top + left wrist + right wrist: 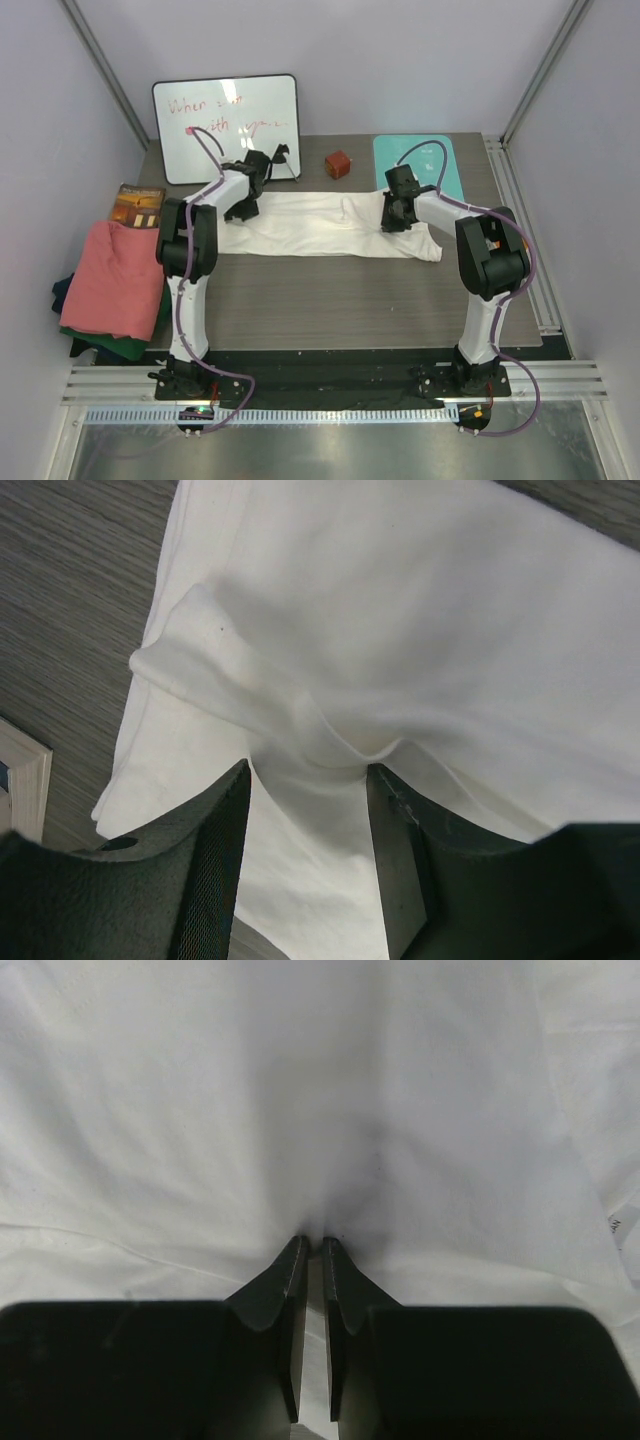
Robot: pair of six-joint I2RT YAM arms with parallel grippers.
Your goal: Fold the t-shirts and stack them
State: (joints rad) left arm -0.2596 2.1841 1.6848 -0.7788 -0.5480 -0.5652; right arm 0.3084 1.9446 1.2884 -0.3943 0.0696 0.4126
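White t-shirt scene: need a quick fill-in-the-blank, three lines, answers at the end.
1. The left gripper hangs over a ridge of the white t-shirt with its jaws ___.
2. The right gripper is ___ on a pinch of the same cloth.
3. The top shirt of the pile at the table's left edge is ___ in colour.
Answers: open; shut; salmon-pink.

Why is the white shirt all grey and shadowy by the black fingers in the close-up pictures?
Right wrist view: the right gripper's fingers pinch the white t-shirt, and the puckered cloth at their tips sits in shadow. Left wrist view: raised folds cast soft grey shadows between the left gripper's open fingers. Top view: even light, so the shirt looks bright.
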